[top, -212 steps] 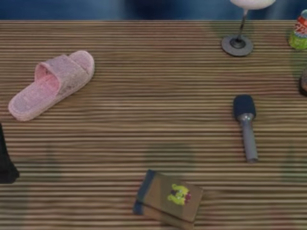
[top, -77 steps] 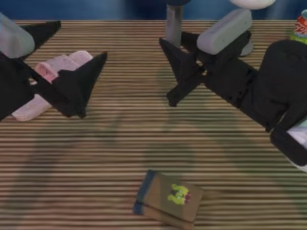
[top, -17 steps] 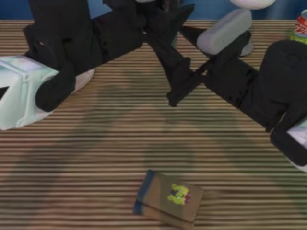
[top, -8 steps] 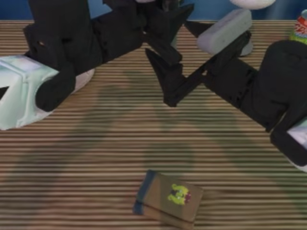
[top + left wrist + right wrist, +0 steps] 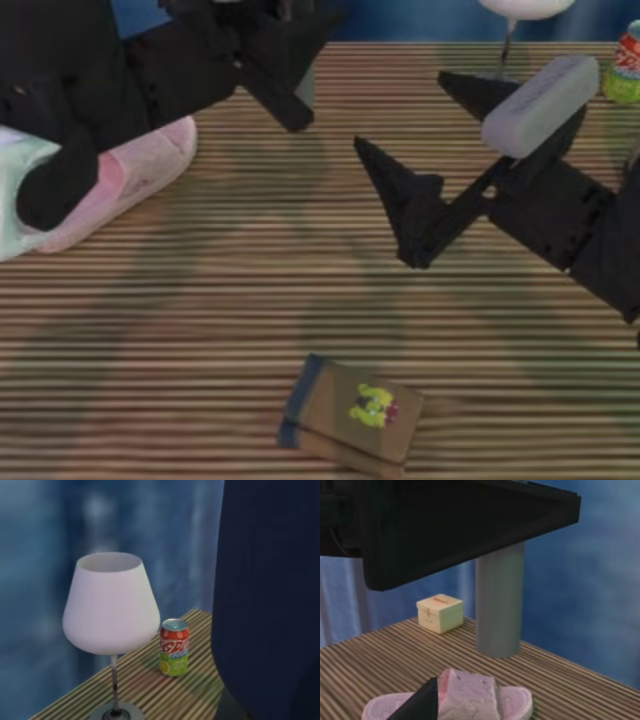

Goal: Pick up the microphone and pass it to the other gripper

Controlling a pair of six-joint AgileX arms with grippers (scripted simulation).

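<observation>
- Microphone [image 5: 499,600]: a handheld piece with a dark navy rounded foam head and a grey cylindrical handle. It is up off the striped wooden table [image 5: 200,330], near the far edge, left of centre in the top view. Its long axis stands upright, with the handle hanging down and the head filling one side of the left wrist view.
- Left gripper [image 5: 300,62]: a black two-fingered claw, closed about the microphone's upper part. The bare handle shows below its fingers.
- Right gripper [image 5: 398,107]: a matching black claw with a rounded grey block on the wrist. Its jaws are spread wide and empty. It is apart from the microphone, to that item's right in the top view, and nothing lies between them.
- Judgement: the microphone now appears to rest with the left arm alone. What remains is for the right arm to draw clear.
- Pink woven slipper [image 5: 140,170]: on the table, below the left arm.
- White-shaded stemmed lamp [image 5: 110,605] and red-and-green drinks can [image 5: 173,647]: at the far right corner.
- Small cream box [image 5: 440,612]: at the far edge.
- Brown book with a yellow-green emblem [image 5: 350,412]: at the near edge, well apart from both arms.
</observation>
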